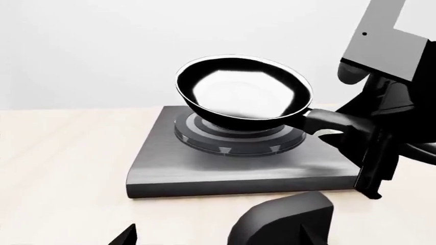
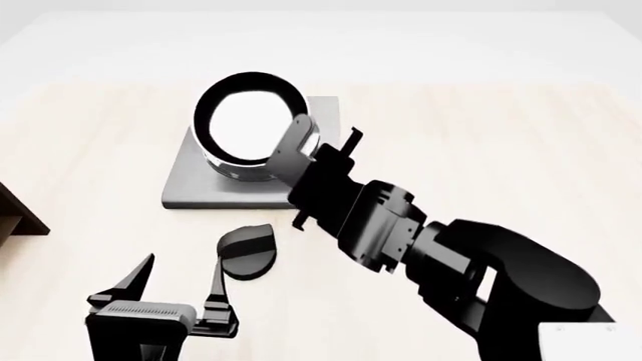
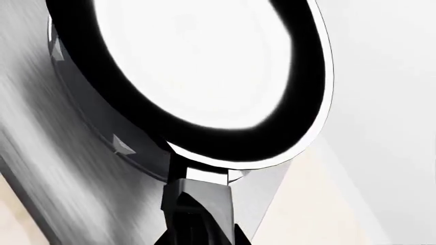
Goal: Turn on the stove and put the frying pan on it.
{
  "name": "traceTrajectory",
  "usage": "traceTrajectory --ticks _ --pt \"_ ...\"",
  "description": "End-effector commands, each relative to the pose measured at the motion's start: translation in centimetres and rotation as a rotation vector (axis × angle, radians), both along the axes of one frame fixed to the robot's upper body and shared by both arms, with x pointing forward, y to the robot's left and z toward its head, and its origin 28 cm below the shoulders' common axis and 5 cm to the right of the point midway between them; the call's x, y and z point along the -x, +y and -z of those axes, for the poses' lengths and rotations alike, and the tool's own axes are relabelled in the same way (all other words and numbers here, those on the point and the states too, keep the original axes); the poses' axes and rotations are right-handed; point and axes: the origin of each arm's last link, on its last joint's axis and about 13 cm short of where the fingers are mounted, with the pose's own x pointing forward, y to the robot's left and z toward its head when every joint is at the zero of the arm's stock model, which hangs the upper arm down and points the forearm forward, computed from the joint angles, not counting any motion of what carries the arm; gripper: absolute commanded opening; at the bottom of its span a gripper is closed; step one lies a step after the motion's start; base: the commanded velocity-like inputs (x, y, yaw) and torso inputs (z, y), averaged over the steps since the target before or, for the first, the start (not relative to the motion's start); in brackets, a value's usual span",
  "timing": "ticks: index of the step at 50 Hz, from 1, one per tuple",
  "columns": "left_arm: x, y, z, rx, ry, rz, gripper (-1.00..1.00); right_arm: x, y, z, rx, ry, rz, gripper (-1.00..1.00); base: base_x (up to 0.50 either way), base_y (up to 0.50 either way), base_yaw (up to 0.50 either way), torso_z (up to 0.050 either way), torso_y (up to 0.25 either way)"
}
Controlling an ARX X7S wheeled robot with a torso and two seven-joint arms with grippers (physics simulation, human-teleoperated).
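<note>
**Pan over the burner, handle in my right pincer**

The frying pan (image 2: 246, 114) fills my view: round, black, shallow, with a glossy inside that throws back a broad white glare and a thin pale rim running all the way around. Its long black handle (image 1: 332, 122) reaches out toward my right arm. In the left wrist view the pan tilts a little, its underside just above the ringed burner (image 1: 235, 138); I cannot tell whether it touches the rings.

Count with me: one pan, one stove (image 2: 191, 188), one black round knob (image 2: 246, 250), two pincers. The stove is a flat square grey plate on the pale wooden surface (image 2: 501, 143), with the burner's concentric rings showing under the pan. The knob lies apart from the plate, on the surface just in front of it. At the head view's left edge a corner of a dark brown shelf (image 2: 18, 214) shows.

My right pincer (image 2: 301, 154) is clamped on the handle, close behind the pan's rim, so the pan sits straight ahead of my fingertips, over the stove. My left pincer (image 2: 180, 289) hangs spread wide and holding nothing, nearer to me than the stove, with the knob just beside its right-hand finger and the pan well beyond.
</note>
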Motion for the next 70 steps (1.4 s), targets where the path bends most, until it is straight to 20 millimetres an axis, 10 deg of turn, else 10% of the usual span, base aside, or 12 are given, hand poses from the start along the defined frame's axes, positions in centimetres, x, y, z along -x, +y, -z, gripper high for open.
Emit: traceTrajectory --ticks 1,23,24,70 --pt "0.0 0.1 0.1 0.003 0.001 -0.003 1.0 -0.5 -0.3 -0.9 0.074 -0.109 0.009 -1.0 0.0 0.0 0.0 0.0 0.0" --pt "0.0 0.1 0.2 0.007 0.003 -0.003 1.0 -0.3 -0.2 -0.4 0.062 -0.089 0.018 -1.0 0.0 0.0 0.0 0.0 0.001" --pt "0.0 0.1 0.2 0.007 0.003 -0.004 1.0 -0.3 -0.2 -0.4 0.059 -0.085 0.017 1.0 0.0 0.0 0.0 0.0 0.0" --pt "-0.1 0.3 0.1 0.005 0.003 -0.019 1.0 -0.6 0.9 -3.1 -0.317 0.136 -0.055 1.0 0.0 0.0 0.0 0.0 0.0"
